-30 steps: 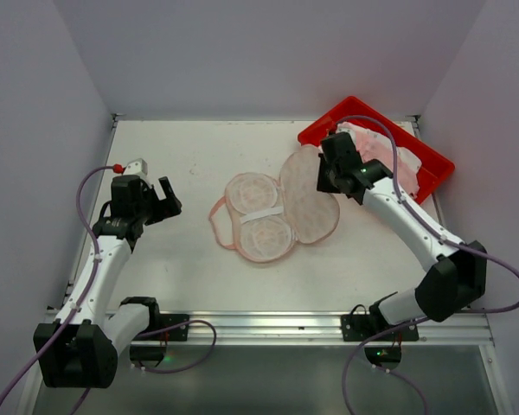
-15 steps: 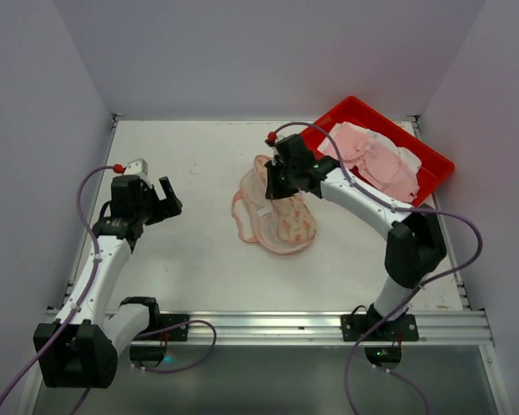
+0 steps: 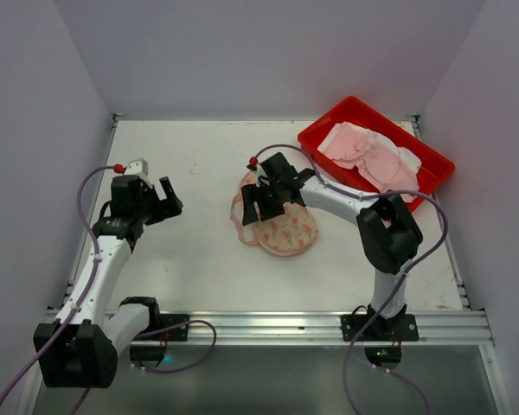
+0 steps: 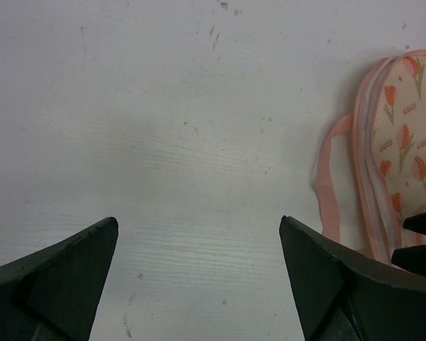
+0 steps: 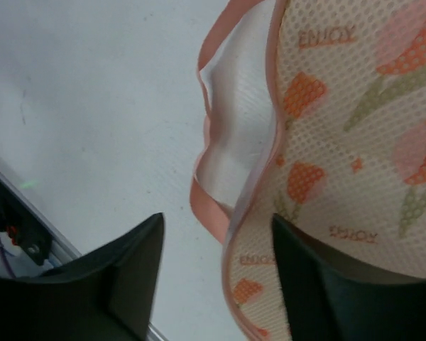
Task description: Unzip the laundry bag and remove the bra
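Checking the work area, you find the laundry bag (image 3: 287, 229) lying near the centre of the table (image 3: 182, 268), folded with its printed side up. The bra (image 3: 363, 151) lies in the red tray (image 3: 400, 130) at the far right corner, so the removal step looks done. The right gripper (image 5: 216, 241) sits over the bag's left side with its fingers spread. The pink edging (image 5: 207, 206) lies in the gap between them, and nothing is pinched. The left gripper (image 4: 199, 234) is likewise spread over bare table near the left edge, well apart from the bag. Note the hazards. If you close the right fingers now, they are likely to nip the edging, and any lift would then drag or flip the light, floppy bag. If you raise the arm at an angle, a fingertip could snag the mesh-textured fabric and pull the bag toward the tray. You cannot tell from these views whether the finger on the printed panel's side touches the fabric, so treat it as contact. Keep the fingers spread and withdraw straight up before swinging away.
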Robot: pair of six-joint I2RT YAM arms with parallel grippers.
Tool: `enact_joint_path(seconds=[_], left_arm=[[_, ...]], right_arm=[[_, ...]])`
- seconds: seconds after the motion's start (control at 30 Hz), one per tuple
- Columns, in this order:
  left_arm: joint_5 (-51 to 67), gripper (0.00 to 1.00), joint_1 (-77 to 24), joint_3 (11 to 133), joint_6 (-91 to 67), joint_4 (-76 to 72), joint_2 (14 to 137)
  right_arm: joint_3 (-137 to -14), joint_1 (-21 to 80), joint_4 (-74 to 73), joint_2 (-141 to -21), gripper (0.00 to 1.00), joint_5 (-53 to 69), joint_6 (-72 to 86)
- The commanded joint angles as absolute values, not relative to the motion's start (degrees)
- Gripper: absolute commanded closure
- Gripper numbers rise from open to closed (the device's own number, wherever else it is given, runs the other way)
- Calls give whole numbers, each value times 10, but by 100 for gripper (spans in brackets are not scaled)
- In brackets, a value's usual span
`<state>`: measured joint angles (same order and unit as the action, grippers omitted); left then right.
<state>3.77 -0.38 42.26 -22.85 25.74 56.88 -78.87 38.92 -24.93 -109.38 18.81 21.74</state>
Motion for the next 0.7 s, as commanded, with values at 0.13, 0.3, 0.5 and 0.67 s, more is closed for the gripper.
enact_joint_path(seconds=[0.13, 0.3, 0.5, 0.67], left_arm=[[68, 1, 0, 460, -229, 236, 538], [67, 0, 0, 544, -229, 295, 525], [30, 0, 0, 626, -205, 355, 465], [13, 0, 0, 676, -187, 388, 401]], right_arm=[[-783, 389, -259, -921, 1, 165, 188], [-743, 355, -286, -757, 1, -2, 203], [-686, 287, -311, -550, 1, -111, 206], [-659, 287, -350, -356, 1, -222, 175]])
